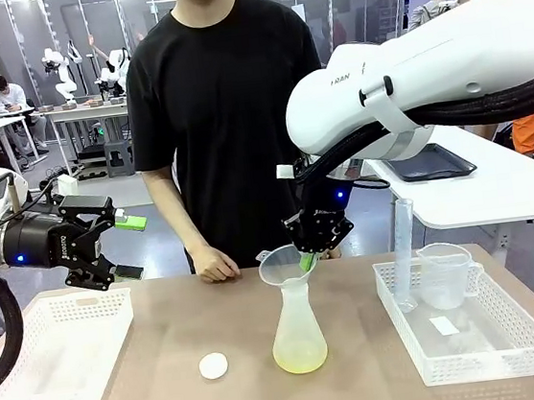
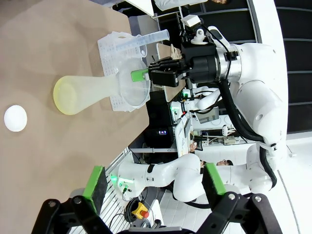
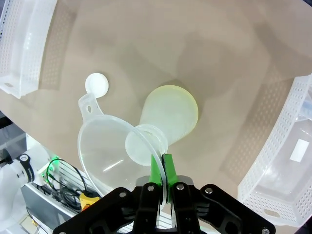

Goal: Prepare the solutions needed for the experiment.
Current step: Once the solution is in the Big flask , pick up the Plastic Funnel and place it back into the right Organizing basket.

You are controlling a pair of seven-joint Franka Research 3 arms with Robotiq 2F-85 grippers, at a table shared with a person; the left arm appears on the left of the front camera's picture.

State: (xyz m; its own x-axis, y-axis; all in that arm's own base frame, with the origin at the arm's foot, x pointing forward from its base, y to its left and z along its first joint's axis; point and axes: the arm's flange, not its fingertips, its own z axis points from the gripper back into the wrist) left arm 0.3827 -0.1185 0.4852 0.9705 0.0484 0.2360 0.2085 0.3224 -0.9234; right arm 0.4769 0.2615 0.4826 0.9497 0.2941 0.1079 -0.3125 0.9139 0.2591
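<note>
Pale yellow clear solution point(image 1: 300, 357), shallow layer in frosted flask point(image 1: 296, 317) btm.

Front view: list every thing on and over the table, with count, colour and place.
table: one, brown, under everything
flask: one, frosted, table centre
liquid: one shallow layer, pale yellow, in flask
funnel: one, clear, in flask mouth
disc: one, white, left of flask
left basket: one, white, table's left end
right basket: one, white, table's right end
cylinder: one, clear, upright in right basket
beaker: one, clear, in right basket
person's hands: two, resting at far edge
left gripper: one, black, open, above left end
right gripper: one, black, shut on funnel rim
</note>
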